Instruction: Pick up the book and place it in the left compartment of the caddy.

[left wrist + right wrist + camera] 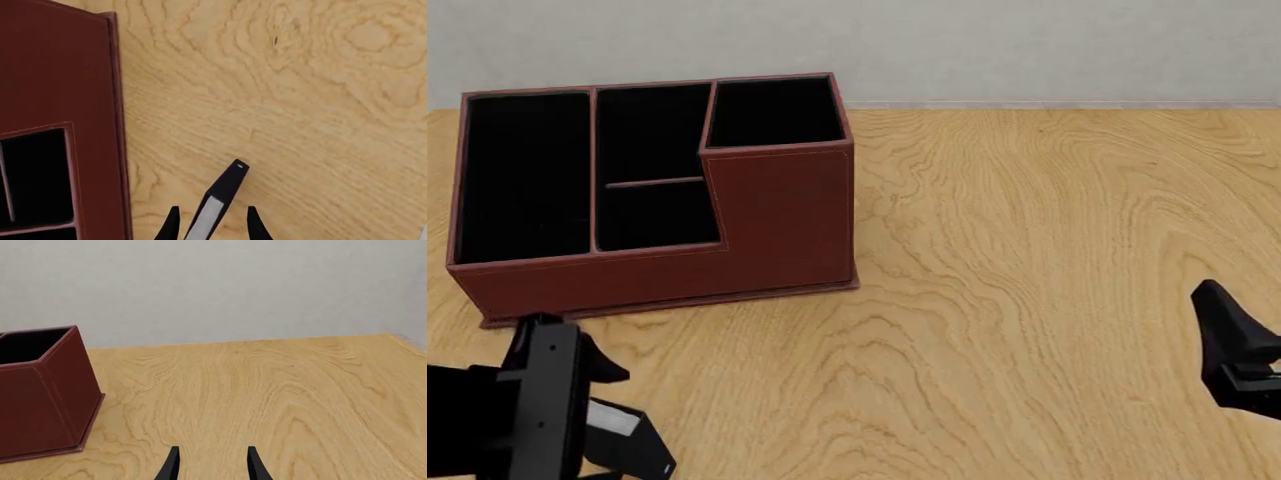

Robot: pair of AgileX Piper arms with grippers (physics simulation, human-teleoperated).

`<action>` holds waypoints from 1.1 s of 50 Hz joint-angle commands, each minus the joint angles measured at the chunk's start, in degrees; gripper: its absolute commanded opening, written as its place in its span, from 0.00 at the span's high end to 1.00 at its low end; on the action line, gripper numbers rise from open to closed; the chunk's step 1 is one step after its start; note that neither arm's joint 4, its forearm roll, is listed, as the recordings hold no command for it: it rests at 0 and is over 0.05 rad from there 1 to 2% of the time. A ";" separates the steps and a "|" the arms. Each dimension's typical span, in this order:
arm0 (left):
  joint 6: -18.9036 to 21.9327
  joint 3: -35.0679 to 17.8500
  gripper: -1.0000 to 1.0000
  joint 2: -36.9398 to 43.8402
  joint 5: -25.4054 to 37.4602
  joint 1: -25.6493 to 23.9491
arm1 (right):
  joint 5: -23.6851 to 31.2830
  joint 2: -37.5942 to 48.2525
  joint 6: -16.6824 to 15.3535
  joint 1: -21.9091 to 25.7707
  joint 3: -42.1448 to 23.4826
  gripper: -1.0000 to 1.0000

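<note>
Left wrist view: left gripper (212,222) clamped on the book (219,200), near-left of the caddy (654,190). Left compartment (527,175) holds nothing. Right gripper (212,462) fingers apart, over bare table (1054,250), near right.

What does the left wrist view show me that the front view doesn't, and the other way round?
The left wrist view gives a closer look at the book between the left pincer fingertips, white page edge visible. Only the front view shows the whole caddy, its left compartment, and the right pincer off to the side. Both show the caddy's reddish-brown wall and the wooden table.
</note>
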 commanded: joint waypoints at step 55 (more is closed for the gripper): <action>-13.83 1.19 1.00 2.87 -9.13 -5.25 | -3.07 3.04 0.32 0.52 -0.01 0.00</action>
